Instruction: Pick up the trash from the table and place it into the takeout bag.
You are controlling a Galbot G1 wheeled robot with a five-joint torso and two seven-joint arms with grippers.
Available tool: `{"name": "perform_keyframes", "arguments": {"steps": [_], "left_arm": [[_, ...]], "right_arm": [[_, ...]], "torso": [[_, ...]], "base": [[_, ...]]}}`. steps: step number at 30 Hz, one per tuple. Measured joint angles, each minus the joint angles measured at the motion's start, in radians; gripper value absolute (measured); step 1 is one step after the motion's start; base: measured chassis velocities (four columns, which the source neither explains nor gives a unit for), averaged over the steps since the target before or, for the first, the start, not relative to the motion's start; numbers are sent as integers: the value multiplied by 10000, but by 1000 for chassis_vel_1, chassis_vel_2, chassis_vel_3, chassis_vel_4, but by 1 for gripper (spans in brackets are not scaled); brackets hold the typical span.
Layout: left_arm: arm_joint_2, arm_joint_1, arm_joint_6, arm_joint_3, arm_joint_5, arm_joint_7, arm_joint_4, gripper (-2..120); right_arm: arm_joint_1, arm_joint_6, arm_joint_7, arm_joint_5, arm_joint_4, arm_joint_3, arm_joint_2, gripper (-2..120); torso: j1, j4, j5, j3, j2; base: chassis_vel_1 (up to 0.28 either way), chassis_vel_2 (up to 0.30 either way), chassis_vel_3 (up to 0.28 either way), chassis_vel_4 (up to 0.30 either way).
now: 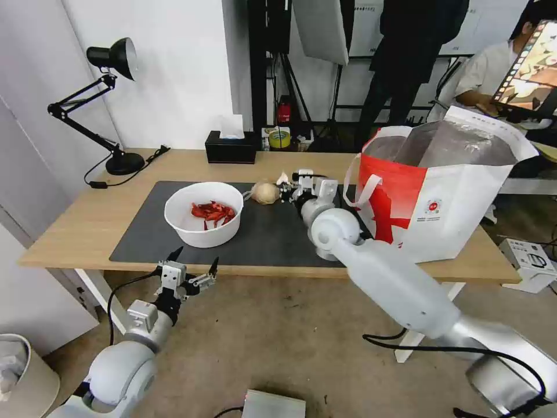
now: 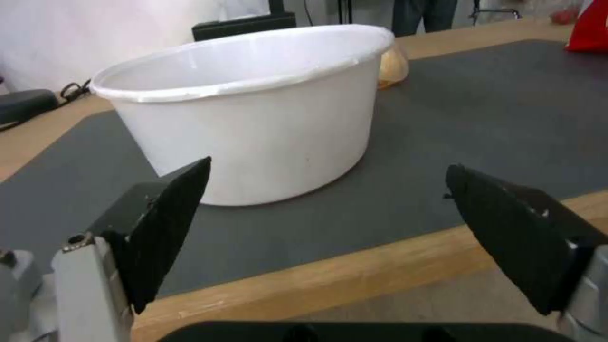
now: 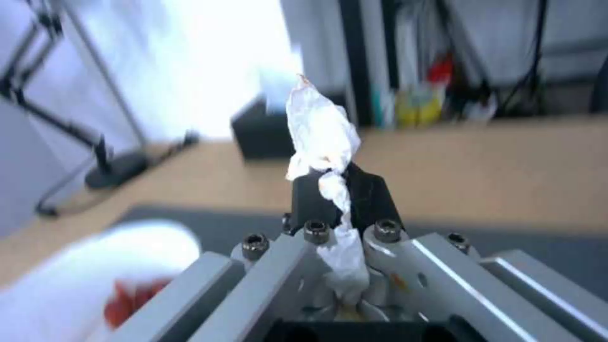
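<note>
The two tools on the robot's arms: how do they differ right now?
The left tool is just in front of the table edge, facing the white bowl, fingers spread and empty. The right tool is over the dark mat, fingers shut on a crumpled white tissue. Both have black fingers.

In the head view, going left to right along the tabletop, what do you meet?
Black desk lamp → white bowl with red scraps → small clear bag with a beige lump → right gripper shut on the crumpled tissue → takeout bag.
</note>
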Motion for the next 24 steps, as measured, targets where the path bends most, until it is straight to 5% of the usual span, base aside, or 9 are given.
{"name": "perform_keyframes", "arguments": {"steps": [14, 24], "left_arm": [[-17, -60, 27, 222, 69, -9, -147, 100], [-62, -354, 63, 624, 136, -21, -114, 100]], "right_arm": [[-128, -1190, 645, 370, 1841, 2840, -3111, 0], [-894, -1842, 2232, 1826, 1800, 3823, -3857, 0]], "torso": [[0, -5, 2, 0, 1], [1, -4, 1, 0, 1]], "base": [[0, 0, 0, 0], [0, 0, 0, 0]]}}
